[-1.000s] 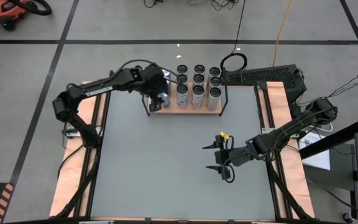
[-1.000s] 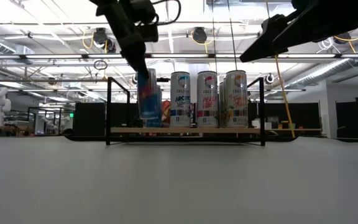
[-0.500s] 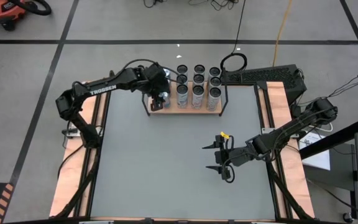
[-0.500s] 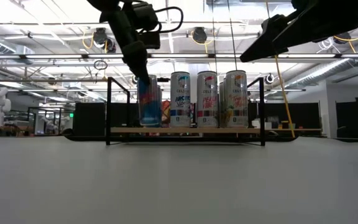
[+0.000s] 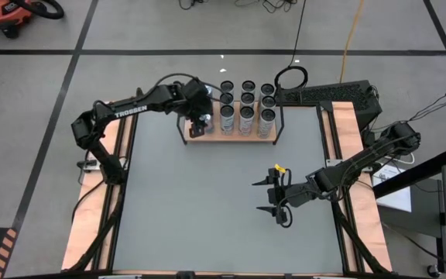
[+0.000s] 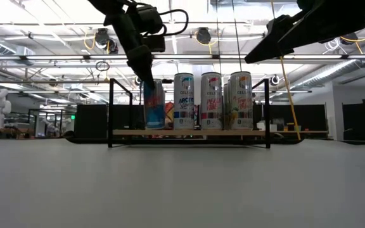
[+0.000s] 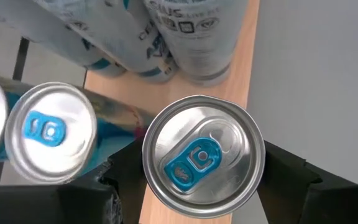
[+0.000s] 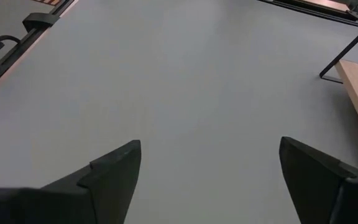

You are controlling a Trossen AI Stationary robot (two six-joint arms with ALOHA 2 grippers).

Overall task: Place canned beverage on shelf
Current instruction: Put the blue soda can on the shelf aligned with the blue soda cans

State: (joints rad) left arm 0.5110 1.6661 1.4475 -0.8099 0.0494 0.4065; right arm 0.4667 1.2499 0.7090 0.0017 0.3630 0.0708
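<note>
The left gripper pinches a blue canned beverage between its jaws, upright on the shelf at its left end; the right gripper hovers over the counter, jaws spread.

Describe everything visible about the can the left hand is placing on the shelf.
The can is a tall slim beverage can with a blue and red printed body, a bare silver top and a blue pull tab. It stands upright at the left end of the shelf, its base on the light-wood board, next to the row of similar cans. The left hand reaches down from above, one dark finger on each side of the can's top.
</note>
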